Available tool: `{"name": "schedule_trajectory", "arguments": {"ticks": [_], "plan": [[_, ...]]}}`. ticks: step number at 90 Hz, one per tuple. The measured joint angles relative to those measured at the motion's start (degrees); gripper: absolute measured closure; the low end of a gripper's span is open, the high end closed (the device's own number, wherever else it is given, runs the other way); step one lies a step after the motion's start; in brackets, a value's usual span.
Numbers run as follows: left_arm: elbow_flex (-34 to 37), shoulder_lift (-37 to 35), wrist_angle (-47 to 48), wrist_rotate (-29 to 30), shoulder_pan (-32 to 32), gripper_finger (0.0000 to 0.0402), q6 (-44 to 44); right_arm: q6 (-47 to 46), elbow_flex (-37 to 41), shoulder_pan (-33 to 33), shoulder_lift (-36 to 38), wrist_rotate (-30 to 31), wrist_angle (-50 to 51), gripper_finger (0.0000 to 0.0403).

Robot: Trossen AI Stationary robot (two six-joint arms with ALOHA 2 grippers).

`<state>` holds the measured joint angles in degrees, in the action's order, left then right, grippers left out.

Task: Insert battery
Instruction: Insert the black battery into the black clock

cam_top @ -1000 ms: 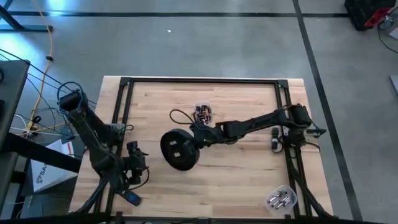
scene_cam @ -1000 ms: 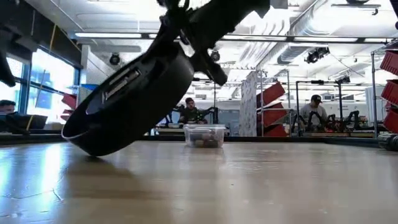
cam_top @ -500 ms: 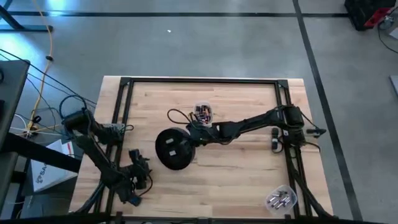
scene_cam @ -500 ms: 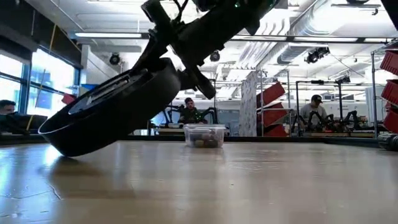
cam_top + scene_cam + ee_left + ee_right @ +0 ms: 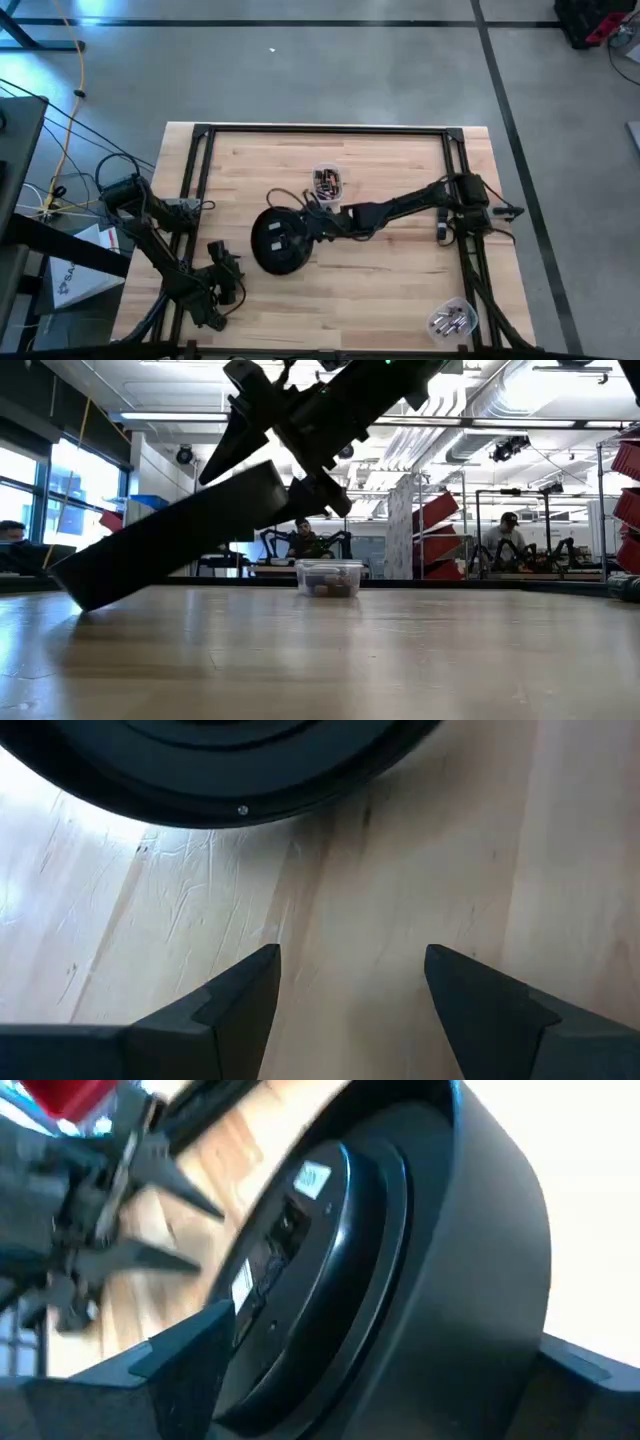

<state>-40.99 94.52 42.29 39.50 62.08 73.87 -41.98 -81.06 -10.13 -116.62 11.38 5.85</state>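
Observation:
A black round device [image 5: 278,240] sits tilted at the table's middle. Its left rim [image 5: 70,585] rests on the wood and its right side is raised. My right gripper [image 5: 310,224] is shut on that raised side. The right wrist view shows the device's labelled underside [image 5: 300,1240]. My left gripper [image 5: 227,277] hovers open over bare wood near the table's front left, just short of the device's rim [image 5: 240,810]. A clear tub [image 5: 327,182] holding small dark items stands behind the device. My right gripper pinches the device's raised right edge [image 5: 470,1310] across its thickness, one finger [image 5: 190,1350] on the labelled underside and the other [image 5: 590,1375] on the opposite face. The fingers reach in from the table's right, slanting down. The device hangs tilted, with its left rim on the table.
A second clear tub [image 5: 450,320] with silvery cylinders stands at the near right corner. A black frame rail [image 5: 320,130] runs around the tabletop. People sit at benches beyond the far edge [image 5: 505,540]. Open wood lies between the device and the near edge.
My right gripper has gone down and toward the table's left with the device. The device has tipped flatter, and its lower rim has slid left along the wood. My left gripper has drawn back toward the near edge.

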Motion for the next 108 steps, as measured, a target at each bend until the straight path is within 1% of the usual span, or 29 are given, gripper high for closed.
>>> {"name": "schedule_trajectory", "arguments": {"ticks": [17, 27, 39, 62, 71, 76, 81, 97, 108], "plan": [[-0.02, 0.00, 0.06, -0.30, 0.00, 0.0170, 0.00, 2.09, -0.02, -2.45, 0.02, 2.09, 4.18, 0.0039], [-0.02, 0.00, 0.08, -0.37, 0.00, 0.0170, 0.00, 4.75, -0.09, -3.01, -0.01, 2.11, 4.82, 0.0028], [-0.02, -0.02, 0.08, -0.41, 0.00, 0.0170, 0.02, 5.49, -0.20, -3.12, -0.82, 1.86, 5.51, 0.0022], [-0.02, -0.02, -0.07, -0.19, 0.00, 0.0170, 1.89, -6.09, -0.20, -3.17, -1.88, 2.31, 3.10, 0.0022], [-0.02, -0.02, -0.09, -0.10, 0.01, 0.0170, 2.00, -13.84, -0.20, -3.17, -1.88, 2.33, 3.29, 0.0022], [-0.02, -0.02, -0.13, -0.04, 0.17, 0.0170, 2.08, -19.02, -0.17, -3.17, -1.88, 1.99, 4.55, 0.0022], [-0.02, -0.02, -0.09, -0.02, 0.20, 0.0170, 2.37, -22.29, -0.20, -3.17, -1.88, 1.98, 6.27, 0.0022], [-0.02, -0.02, -0.05, -0.87, 0.22, 0.0170, 3.78, -26.60, -0.17, -2.99, -1.66, 1.52, 13.68, 0.0022], [-0.02, -0.02, 0.04, 0.75, 0.24, 0.0170, 4.99, -25.85, -0.15, -2.09, -1.22, 0.47, 17.18, 0.0022]]}}
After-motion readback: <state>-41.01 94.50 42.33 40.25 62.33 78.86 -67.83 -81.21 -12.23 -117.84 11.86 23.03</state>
